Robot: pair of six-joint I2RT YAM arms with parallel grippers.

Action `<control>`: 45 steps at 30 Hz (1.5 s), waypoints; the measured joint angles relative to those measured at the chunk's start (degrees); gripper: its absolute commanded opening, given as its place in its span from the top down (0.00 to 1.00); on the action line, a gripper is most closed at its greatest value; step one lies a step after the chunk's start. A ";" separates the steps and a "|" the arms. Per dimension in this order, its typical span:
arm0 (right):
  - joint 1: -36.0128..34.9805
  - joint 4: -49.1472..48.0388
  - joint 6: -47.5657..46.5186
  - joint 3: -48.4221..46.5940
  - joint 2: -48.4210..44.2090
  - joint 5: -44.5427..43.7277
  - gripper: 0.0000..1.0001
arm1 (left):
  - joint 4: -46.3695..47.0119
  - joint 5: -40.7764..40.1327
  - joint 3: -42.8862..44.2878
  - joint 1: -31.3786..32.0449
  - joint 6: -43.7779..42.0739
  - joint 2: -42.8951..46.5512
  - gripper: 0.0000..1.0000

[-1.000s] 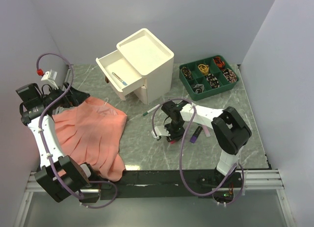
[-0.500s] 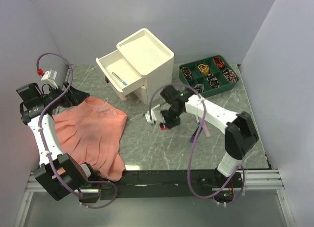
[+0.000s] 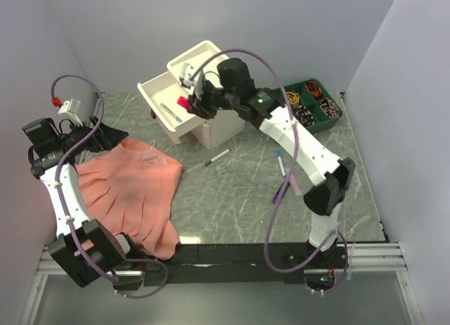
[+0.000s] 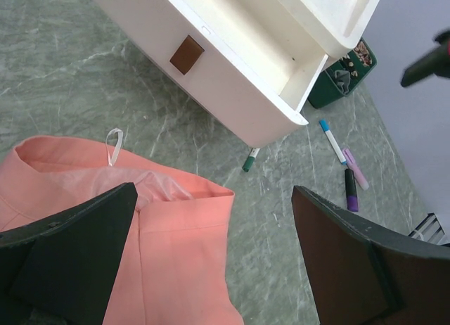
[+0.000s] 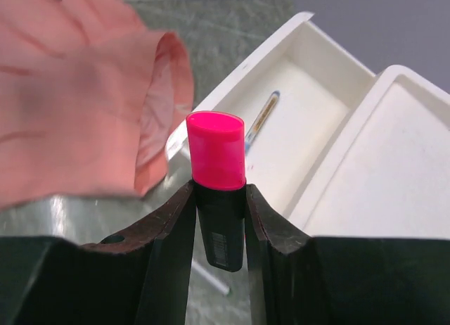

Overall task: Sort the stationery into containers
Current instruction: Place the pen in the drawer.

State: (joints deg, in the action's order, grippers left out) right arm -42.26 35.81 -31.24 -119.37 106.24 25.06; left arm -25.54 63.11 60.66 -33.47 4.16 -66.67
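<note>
My right gripper (image 3: 190, 103) is shut on a pink highlighter (image 5: 216, 188) with a black body and holds it above the pulled-out top drawer (image 3: 156, 93) of the cream-white cabinet (image 3: 211, 72). A thin pen (image 3: 171, 112) lies in that drawer. On the table lie a green-capped marker (image 3: 217, 157), a blue-tipped pen (image 3: 280, 162) and a purple highlighter (image 3: 280, 193) beside a pale pink one (image 4: 355, 167). My left gripper (image 4: 211, 269) is open and empty above the salmon cloth (image 3: 133, 191) at the left.
A green compartment tray (image 3: 298, 107) of small items stands at the back right. The cloth covers the left part of the table. Grey walls close in the sides and back.
My right gripper has lifted the pink highlighter from the middle of the table and carried it back and left to above the open drawer. The left arm has not moved.
</note>
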 measured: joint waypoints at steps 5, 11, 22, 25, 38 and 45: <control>-0.92 -6.71 8.90 -5.73 8.57 -3.06 0.85 | 0.00 0.02 0.00 0.00 0.15 0.00 0.00; -2.91 -9.46 13.29 -6.86 15.26 -6.34 0.50 | 0.04 0.04 0.00 0.00 1.22 0.07 0.01; -3.52 -16.65 15.15 2.05 8.92 -10.08 0.46 | 1.66 0.11 -0.59 0.00 2.60 0.09 0.00; -3.50 -19.54 15.13 6.71 4.09 -10.91 0.46 | 2.64 0.20 -1.11 0.00 3.67 0.07 0.01; 12.98 -5.38 -3.67 34.62 -22.03 -4.57 0.47 | 0.57 0.26 -1.18 0.09 0.04 0.07 0.00; 20.50 14.51 -37.73 57.20 -26.36 -4.44 0.46 | 0.81 0.20 -2.10 0.09 -0.44 0.07 0.01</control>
State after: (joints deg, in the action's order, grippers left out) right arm -21.76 50.33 -68.97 -62.17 79.88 20.62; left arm -24.73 63.31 58.57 -33.39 3.73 -66.61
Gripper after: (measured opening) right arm 0.542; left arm 0.995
